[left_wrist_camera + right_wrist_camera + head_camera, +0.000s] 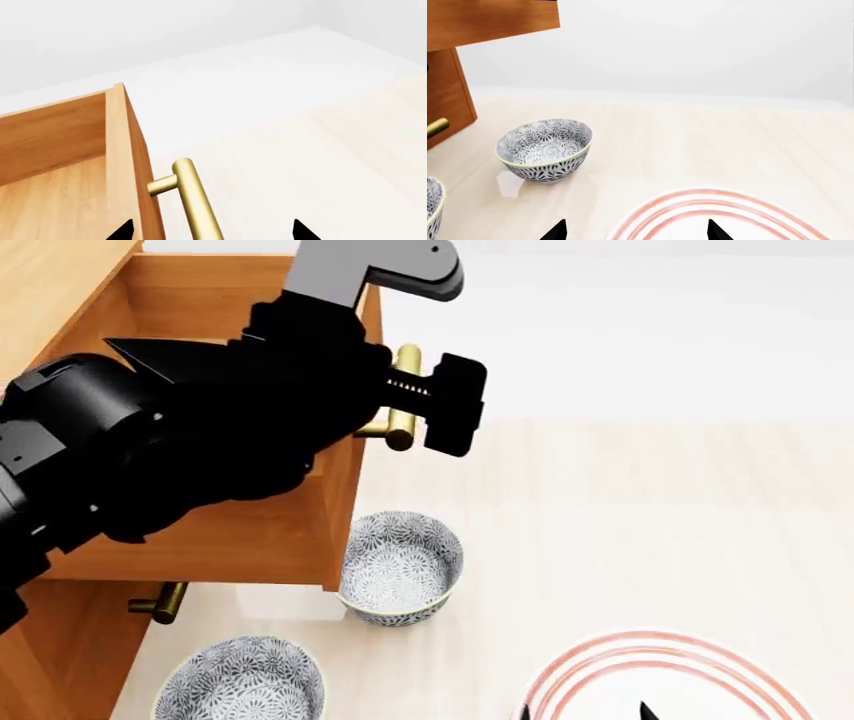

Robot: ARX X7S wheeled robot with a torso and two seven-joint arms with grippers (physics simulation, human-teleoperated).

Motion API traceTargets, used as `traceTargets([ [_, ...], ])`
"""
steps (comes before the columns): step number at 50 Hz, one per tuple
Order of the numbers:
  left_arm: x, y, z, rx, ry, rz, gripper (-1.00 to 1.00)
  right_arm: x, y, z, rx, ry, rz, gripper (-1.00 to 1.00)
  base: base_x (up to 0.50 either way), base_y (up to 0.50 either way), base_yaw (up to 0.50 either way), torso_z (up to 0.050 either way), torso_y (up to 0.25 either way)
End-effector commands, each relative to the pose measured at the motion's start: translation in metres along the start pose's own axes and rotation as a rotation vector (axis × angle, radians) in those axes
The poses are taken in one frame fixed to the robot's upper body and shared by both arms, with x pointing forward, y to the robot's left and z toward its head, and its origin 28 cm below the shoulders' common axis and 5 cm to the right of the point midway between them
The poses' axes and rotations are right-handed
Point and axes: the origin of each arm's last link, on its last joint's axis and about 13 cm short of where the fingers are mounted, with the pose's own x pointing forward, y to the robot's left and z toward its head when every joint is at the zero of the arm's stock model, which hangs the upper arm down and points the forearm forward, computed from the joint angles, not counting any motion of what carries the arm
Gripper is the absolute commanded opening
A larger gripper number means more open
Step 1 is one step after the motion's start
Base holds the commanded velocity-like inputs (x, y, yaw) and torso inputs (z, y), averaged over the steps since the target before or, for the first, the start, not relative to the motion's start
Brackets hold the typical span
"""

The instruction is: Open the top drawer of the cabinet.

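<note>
Left claw (210, 231) straddles brass handle (195, 200), closure unclear; right claw (635, 231) spread, idle. Top drawer (254, 530) pulled out—rigid, slides; bar's the grip pt.

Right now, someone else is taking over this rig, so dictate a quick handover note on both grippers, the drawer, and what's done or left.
Left gripper: open, fingers either side of the brass handle of the top drawer, not clamped.
Right gripper: open, holding nothing, above the red-ringed plate.
Cabinet: at the head view's left; the top drawer stands pulled well out, its wooden box exposed. Two patterned bowls sit on the table below it.
Done: the drawer looks open.
Left: probably just backing the left gripper away from the handle.
</note>
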Motion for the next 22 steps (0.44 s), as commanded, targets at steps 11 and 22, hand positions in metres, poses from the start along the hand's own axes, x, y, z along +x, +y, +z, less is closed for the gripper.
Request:
traceTargets([
  [11,-0.014,-0.058,-0.034,-0.189,0.204,-0.348,1.0,-0.005,-0.003,-0.003,-0.005,0.001,0.002,1.0,0.0,0.0,0.0,0.0,0.0],
  [22,-0.014,-0.056,-0.03,-0.157,0.198,-0.31,1.0,-0.006,-0.005,-0.003,0.001,0.001,-0.002,1.0,0.0,0.0,0.0,0.0,0.0],
])
